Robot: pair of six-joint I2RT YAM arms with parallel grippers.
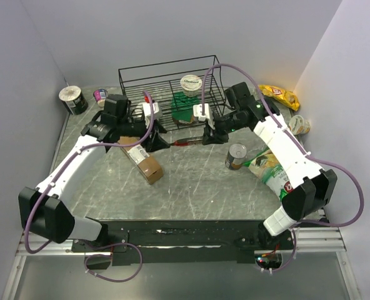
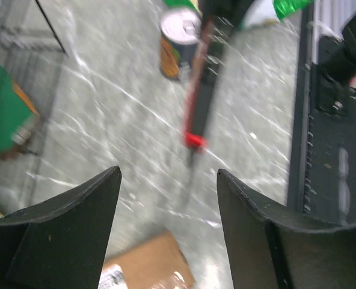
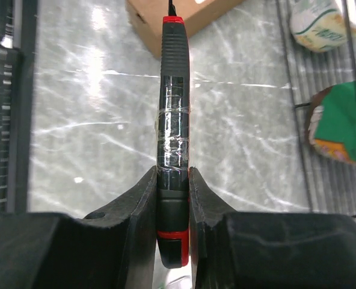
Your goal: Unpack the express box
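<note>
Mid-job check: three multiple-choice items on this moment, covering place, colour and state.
1. The express box lies on the table: A) at the right edge; B) left of centre; C) at the near edge.
2. The tool in the right end effector is: A) black and red; B) yellow; C) blue.
3. The left end effector is: A) shut on the express box; B) shut on the tool; C) open, empty.
Answers: B, top view shows it by the left end effector; A, black grip, red ends; C, fingers apart, nothing between.

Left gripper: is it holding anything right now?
No, the left gripper is open: its fingers stand wide apart and touch nothing.
</note>
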